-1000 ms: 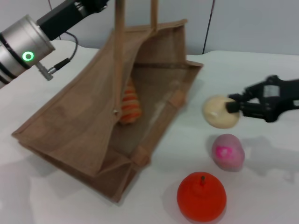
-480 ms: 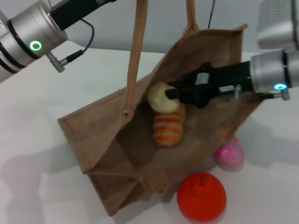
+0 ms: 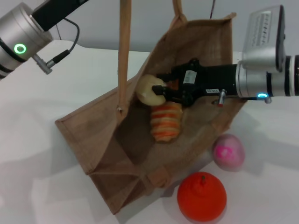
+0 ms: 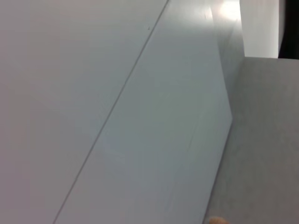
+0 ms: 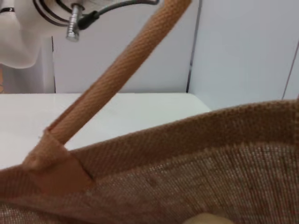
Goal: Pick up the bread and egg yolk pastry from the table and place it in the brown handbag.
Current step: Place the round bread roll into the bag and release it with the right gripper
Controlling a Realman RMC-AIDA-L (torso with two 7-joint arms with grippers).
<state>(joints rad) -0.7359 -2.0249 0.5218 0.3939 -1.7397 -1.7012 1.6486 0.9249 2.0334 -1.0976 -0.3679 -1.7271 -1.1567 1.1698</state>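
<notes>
brown handbag jute wall, tan handle, white table

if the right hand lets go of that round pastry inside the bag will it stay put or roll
The pastry looks round and smooth, so it would probably roll a little. It sits in the right hand just above the bread, whose ridges may catch it. The bag leans open with sagging cloth walls, so these would likely give, yet still keep it inside.

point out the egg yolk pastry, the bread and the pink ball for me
egg yolk pastry (image 3: 147, 89): head view, on its pale dome, left of the right gripper.
bread (image 3: 165, 122): head view, middle of the striped loaf inside the bag.
pink ball (image 3: 228, 151): head view, on its magenta mark.
</notes>
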